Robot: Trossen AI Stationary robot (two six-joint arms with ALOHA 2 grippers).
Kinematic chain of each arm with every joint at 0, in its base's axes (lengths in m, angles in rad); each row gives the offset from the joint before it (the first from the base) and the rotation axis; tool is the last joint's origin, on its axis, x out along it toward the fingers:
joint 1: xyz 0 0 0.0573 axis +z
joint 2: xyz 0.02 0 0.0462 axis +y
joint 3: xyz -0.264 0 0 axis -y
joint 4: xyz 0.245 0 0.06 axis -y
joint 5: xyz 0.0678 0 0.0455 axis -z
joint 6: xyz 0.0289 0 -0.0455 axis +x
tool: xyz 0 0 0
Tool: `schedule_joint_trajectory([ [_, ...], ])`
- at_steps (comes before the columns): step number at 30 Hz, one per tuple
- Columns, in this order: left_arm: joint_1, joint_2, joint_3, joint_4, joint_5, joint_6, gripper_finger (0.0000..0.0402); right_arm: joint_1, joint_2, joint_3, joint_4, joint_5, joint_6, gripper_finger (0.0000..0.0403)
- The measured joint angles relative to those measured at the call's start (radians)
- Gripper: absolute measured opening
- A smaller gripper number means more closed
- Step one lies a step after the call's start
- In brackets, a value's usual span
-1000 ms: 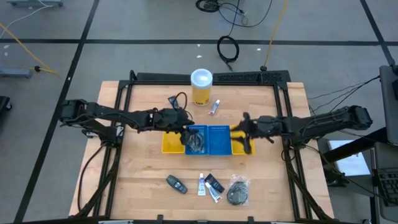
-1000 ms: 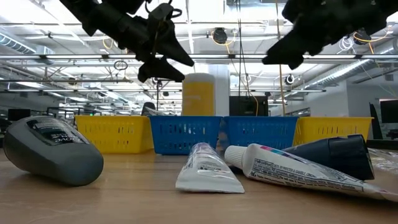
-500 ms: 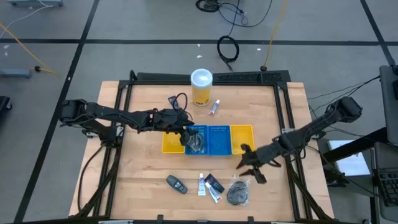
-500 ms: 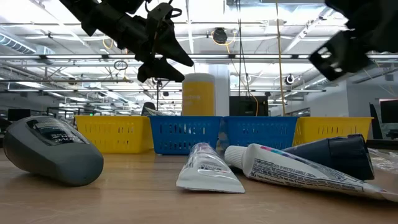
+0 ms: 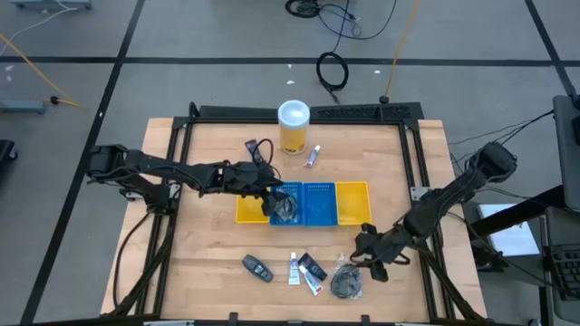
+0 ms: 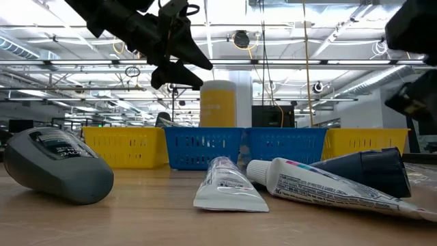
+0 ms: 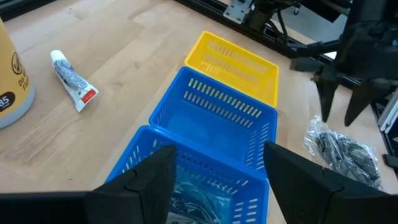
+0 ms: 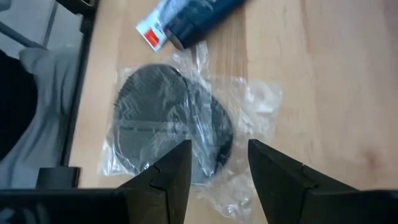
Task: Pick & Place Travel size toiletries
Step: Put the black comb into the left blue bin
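The travel size toiletries lie near the table's near edge: a dark oval piece [image 5: 256, 267], two white tubes [image 5: 294, 269], a short dark tube [image 5: 313, 265] and a round black disc in clear wrap [image 5: 347, 280] [image 8: 174, 140]. Another white tube [image 5: 314, 156] lies by the yellow canister [image 5: 293, 127]. A wrapped dark item [image 5: 288, 209] sits in the blue tray [image 5: 317, 204]. My right gripper [image 5: 368, 258] [image 8: 217, 180] is open, pointing down just above the wrapped disc's right side. My left gripper [image 5: 271, 196] [image 7: 217, 155] is open and hovers over the blue tray's left compartment.
Yellow trays [image 5: 353, 201] flank the blue tray at mid-table. The tall yellow canister with a white lid stands toward the far edge, with a black cable [image 5: 258, 145] to its left. Bare wood shows left and right of the near row of items.
My right gripper has swung from over the right yellow tray toward the table's near edge and come down over the wrapped disc, staying open. My left gripper has kept still above the blue tray. No item has moved.
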Motion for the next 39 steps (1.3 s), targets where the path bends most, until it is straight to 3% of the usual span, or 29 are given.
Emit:
schedule_joint_trajectory([
  [10,-0.001,0.0,0.0,0.003,-0.02,0.006,0.0241,0.004,0.096,0.0,0.002,-0.026,0.112,0.0153],
  [39,-0.006,0.0,0.0,0.003,-0.022,0.011,0.0241,0.069,0.1,0.0,0.056,-0.051,0.232,0.0153],
])
